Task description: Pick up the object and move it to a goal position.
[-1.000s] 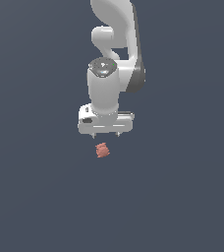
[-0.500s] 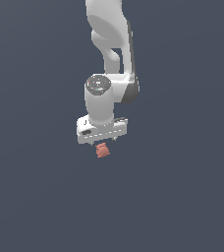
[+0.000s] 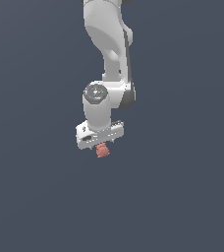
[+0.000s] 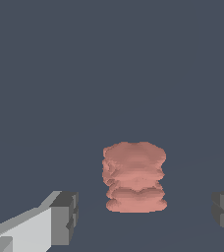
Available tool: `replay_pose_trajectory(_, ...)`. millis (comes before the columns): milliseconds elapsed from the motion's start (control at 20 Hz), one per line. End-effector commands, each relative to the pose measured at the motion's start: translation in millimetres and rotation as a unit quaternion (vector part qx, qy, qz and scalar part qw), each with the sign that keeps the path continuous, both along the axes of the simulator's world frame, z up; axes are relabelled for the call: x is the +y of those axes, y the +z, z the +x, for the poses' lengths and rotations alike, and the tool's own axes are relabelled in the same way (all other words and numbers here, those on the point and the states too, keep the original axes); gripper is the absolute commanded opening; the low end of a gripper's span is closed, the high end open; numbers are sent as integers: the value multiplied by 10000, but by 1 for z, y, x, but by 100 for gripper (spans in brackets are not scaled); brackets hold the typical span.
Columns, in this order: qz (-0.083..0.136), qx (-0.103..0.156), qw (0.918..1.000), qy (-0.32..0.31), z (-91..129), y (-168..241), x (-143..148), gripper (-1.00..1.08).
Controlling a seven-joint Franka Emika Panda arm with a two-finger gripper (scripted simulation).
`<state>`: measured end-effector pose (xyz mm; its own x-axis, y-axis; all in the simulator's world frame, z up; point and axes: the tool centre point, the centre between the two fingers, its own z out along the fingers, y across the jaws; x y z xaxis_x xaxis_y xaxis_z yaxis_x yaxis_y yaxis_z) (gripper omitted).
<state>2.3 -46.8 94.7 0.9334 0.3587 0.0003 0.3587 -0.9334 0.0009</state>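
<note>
white robot gripper (image 4: 143, 216) | fingers (image 4: 64, 218) spread apart, released | small salmon-red lumpy chunk (image 4: 134, 177) between them, touching neither | plain dark grey surface (image 3: 182, 197)

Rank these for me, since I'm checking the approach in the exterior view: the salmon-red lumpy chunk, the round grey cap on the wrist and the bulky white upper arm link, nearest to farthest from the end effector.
1. Salmon-red lumpy chunk: just below the open end effector.
2. Round grey cap: above it, on the wrist.
3. Bulky white upper arm link: farthest, at the picture's top.
</note>
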Motion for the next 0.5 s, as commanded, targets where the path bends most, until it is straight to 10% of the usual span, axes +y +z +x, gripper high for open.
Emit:
replay_pose_trajectory(0,3,2,10000,64,0,-3,-1,100)
replay_pose_trajectory(450,3,4,10000,62,-1,-17,-1,100)
